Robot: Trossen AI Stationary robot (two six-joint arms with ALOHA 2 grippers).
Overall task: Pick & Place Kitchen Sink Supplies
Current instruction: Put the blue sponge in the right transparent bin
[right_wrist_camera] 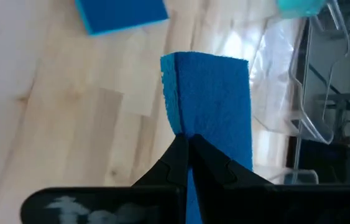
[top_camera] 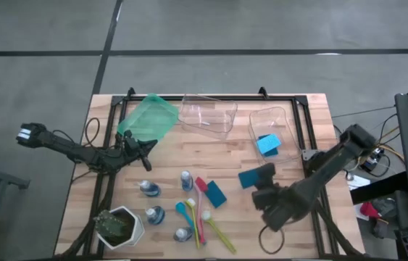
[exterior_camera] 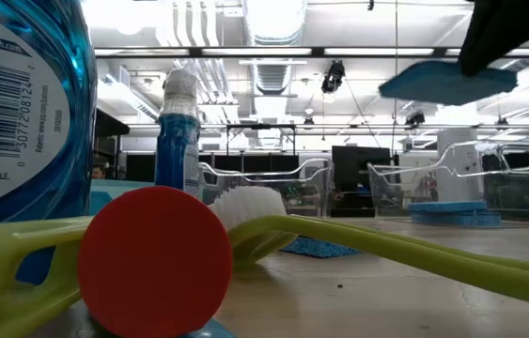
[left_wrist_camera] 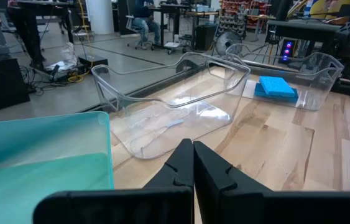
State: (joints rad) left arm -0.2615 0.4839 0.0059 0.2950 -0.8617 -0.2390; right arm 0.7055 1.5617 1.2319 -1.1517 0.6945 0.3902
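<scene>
My right gripper (top_camera: 261,178) hangs above the table's right half, shut on a blue sponge (top_camera: 248,177) that is up in the air (exterior_camera: 447,83). Two more blue sponges lie one on the other in the right clear bin (top_camera: 285,119). A teal sponge (top_camera: 216,194) lies flat on the table's middle, and by it stand small bottles of blue liquid (top_camera: 187,180) (top_camera: 149,189) and lie long-handled brushes (top_camera: 202,216). My left gripper (top_camera: 143,154) waits shut, low over the table beside the green bin (top_camera: 148,117), touching nothing. My right gripper pinches the blue sponge between its two fingers at the end nearest the wrist (right_wrist_camera: 184,132). The fingers slant down from the table's near right side. The rest of the sponge sticks out ahead of the fingertips (right_wrist_camera: 212,93), lifted clear of the table.
A middle clear bin (top_camera: 207,116) stands at the far edge between the green bin and the right clear bin. A white pot with a green plant (top_camera: 120,226) stands at the near left corner. Bare wood lies between the bins and the sponges.
</scene>
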